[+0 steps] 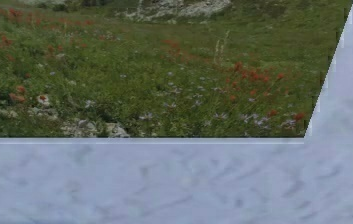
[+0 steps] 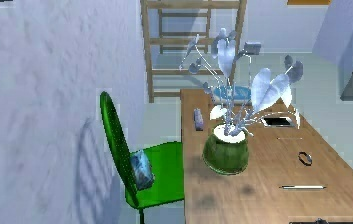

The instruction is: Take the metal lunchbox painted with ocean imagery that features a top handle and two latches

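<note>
A small boxy thing painted in blue tones lies on the seat of a green chair, near the seat's left edge. The chair stands at the left side of a wooden table in the arm side view.
On the table stand a round green pot with pale leaves, a dark phone, a small grey item, a ring and a thin pen. A wooden ladder-like frame rises behind. A pale wall is close at the left. The forward view faces a wall with a meadow picture.
</note>
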You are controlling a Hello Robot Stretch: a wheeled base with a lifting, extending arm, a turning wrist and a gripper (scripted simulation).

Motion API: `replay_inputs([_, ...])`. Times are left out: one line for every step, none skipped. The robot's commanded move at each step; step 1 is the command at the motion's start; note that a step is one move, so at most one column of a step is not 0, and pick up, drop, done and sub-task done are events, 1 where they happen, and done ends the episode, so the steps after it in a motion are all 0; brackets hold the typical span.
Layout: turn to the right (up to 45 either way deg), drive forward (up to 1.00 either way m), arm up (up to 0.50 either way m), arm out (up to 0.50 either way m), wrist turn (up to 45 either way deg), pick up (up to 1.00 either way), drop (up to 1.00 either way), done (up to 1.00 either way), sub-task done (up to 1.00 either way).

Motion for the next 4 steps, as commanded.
replay_inputs([0.0, 0.0, 0.5, 0.0, 0.0, 0.0, 0.0, 0.0, 0.0])
replay_inputs([0.0, 0.0, 0.2, 0.0, 0.0, 0.0, 0.0, 0.0, 0.0])
replay_inputs([0.0, 0.0, 0.0, 0.36, 0.0, 0.0, 0.0, 0.0, 0.0])
replay_inputs([0.0, 0.0, 0.0, 0.0, 45.0, 0.0, 0.0, 0.0, 0.0])
